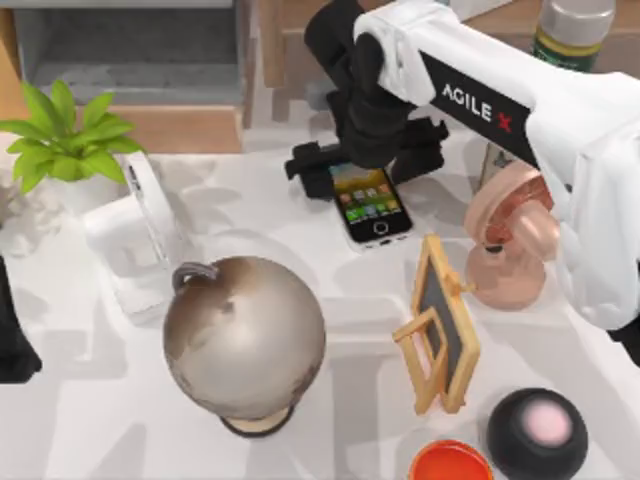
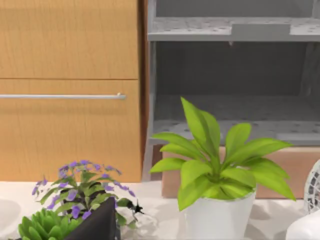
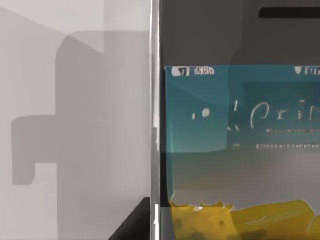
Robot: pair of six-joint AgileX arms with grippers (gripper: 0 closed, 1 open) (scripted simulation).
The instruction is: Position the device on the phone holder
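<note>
The device point(image 1: 373, 204) lies flat on the white table at the back middle, screen up, home button toward the front. My right gripper point(image 1: 365, 152) hangs over its far end, jaws wide open across its width. In the right wrist view the device point(image 3: 235, 130) is very close, with one dark fingertip point(image 3: 132, 225) just beside its long edge. The phone holder point(image 1: 135, 235), a white stand with a tilted back plate, sits at the left, nothing on it. My left arm point(image 1: 12, 340) is parked at the left edge.
A grey globe point(image 1: 245, 335) stands between the holder and the device. Right of the device are a wooden easel point(image 1: 440, 325) and a pink lamp-like object point(image 1: 510, 240). A black ball point(image 1: 537, 430) and red bowl point(image 1: 450, 462) sit at the front right. A potted plant point(image 1: 65, 140) stands behind the holder.
</note>
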